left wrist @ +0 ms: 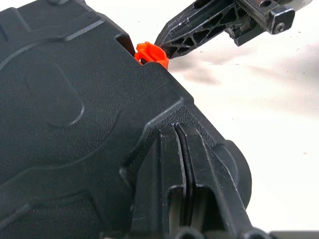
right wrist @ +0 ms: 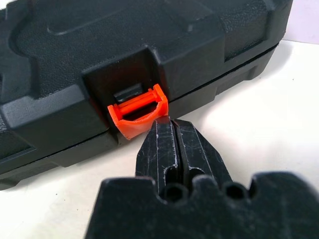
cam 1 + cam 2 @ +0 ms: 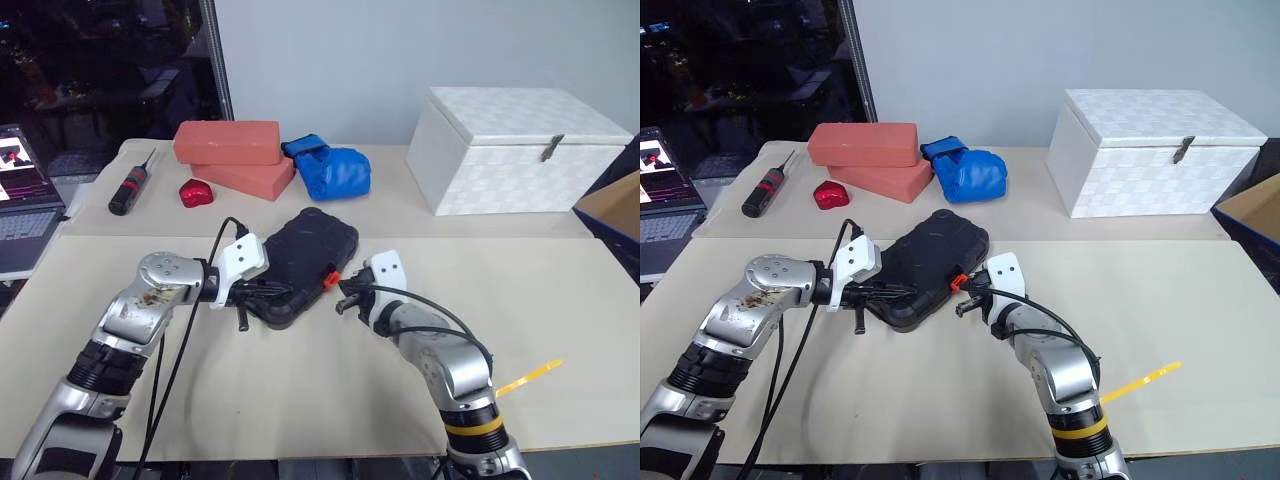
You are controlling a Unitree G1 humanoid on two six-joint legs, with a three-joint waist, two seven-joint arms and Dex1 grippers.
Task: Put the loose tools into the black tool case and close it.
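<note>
Orange latch (image 2: 138, 115) | right gripper (image 2: 173, 130) touching (fingers together) | black tool case (image 3: 300, 262) closed

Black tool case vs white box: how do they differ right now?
The black tool case is flat, dark, with rounded corners; the white box is taller, bulkier, straighter-edged. The case lies mid-table between the left gripper and right gripper; the box stands at the far right, away from both. The case has an orange latch; the box a metal clasp. Both lids are down.
</note>
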